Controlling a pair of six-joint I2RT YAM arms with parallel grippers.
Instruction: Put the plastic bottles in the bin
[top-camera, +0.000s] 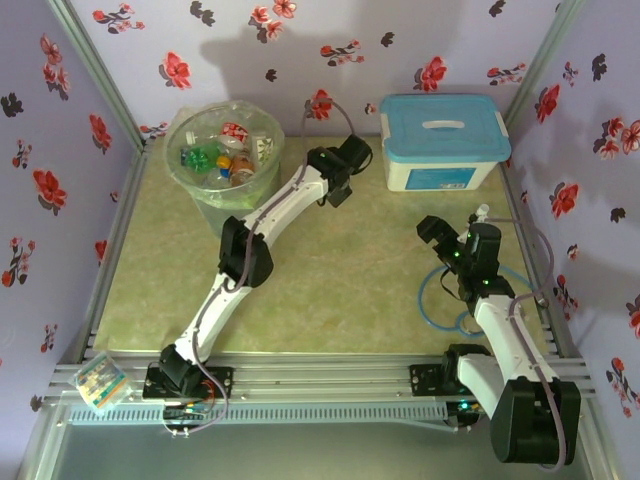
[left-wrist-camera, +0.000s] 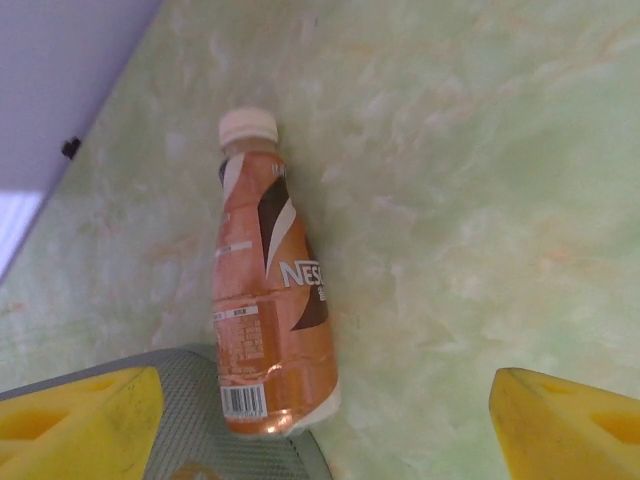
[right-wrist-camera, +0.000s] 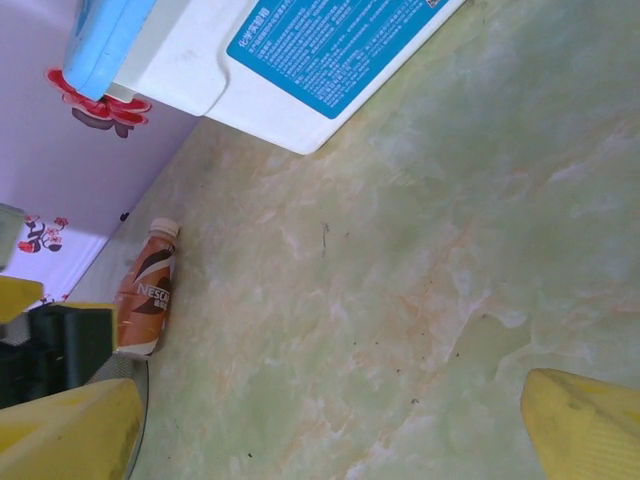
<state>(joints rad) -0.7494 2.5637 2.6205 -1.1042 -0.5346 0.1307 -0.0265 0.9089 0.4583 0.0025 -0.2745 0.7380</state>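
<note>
We see a pale green marbled table. At the upper left of the top view the round bin stands on it, and at the upper right a white box with a light-blue lid. An orange-brown bottle lies on its side, cap toward the top of the left wrist view. A blue cable loop lies at centre right of the top view.

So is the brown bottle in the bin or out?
Out: the brown bottle lies on its side on the table, beside the bin.

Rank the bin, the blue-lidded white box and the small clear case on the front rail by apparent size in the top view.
1-2. The bin and the blue-lidded white box look about alike, so they are left unranked.
3. The small clear case is by far the smallest.
</note>
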